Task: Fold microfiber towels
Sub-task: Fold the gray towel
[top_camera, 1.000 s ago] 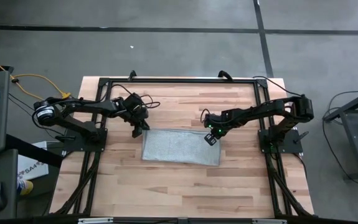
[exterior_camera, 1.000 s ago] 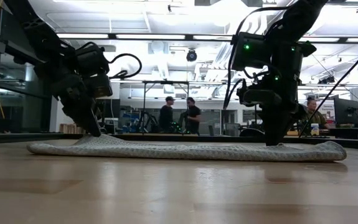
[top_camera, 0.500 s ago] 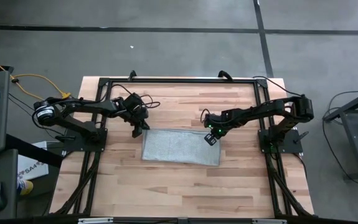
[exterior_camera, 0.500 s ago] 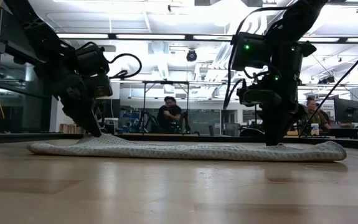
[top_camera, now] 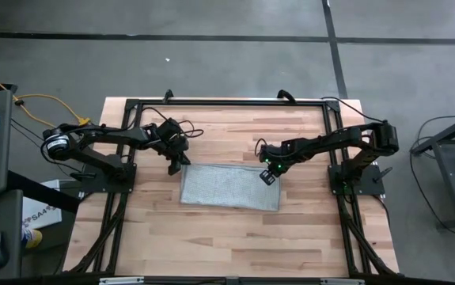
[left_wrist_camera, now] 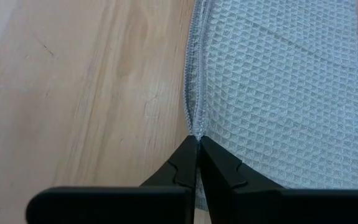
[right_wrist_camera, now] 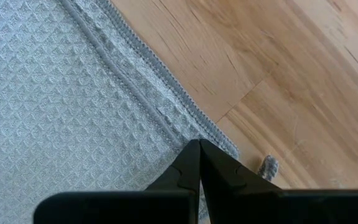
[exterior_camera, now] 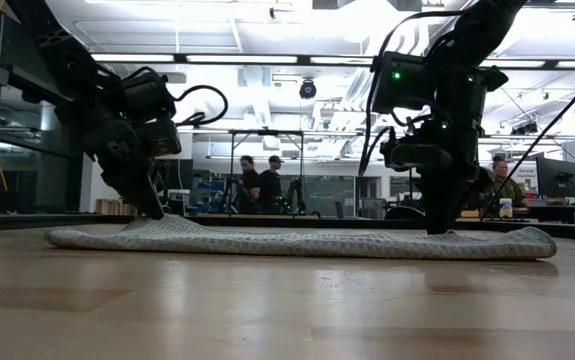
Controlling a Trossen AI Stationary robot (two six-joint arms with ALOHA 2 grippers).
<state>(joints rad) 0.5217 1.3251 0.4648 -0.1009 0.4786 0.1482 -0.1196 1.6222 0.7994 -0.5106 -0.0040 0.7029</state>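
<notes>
While the microfiber towel (top_camera: pixel 229 187) lies flat mid-surface, both arms pinch its far corners.

Folded into a grey waffle-textured rectangle, it sits on the wooden surface (top_camera: pixel 235 237). At its far left corner the left gripper (top_camera: pixel 177 168) points steeply down from an arm reaching in from the left edge, jaws closed on the hem (left_wrist_camera: pixel 194 118). At the far right corner the right gripper (top_camera: pixel 267 176) angles down likewise from the right side, jaws shut on the stitched edge (right_wrist_camera: pixel 185 106). Printed lettering shows on the white box at the left edge.

Printed lettering on the white box at the left edge.
</notes>
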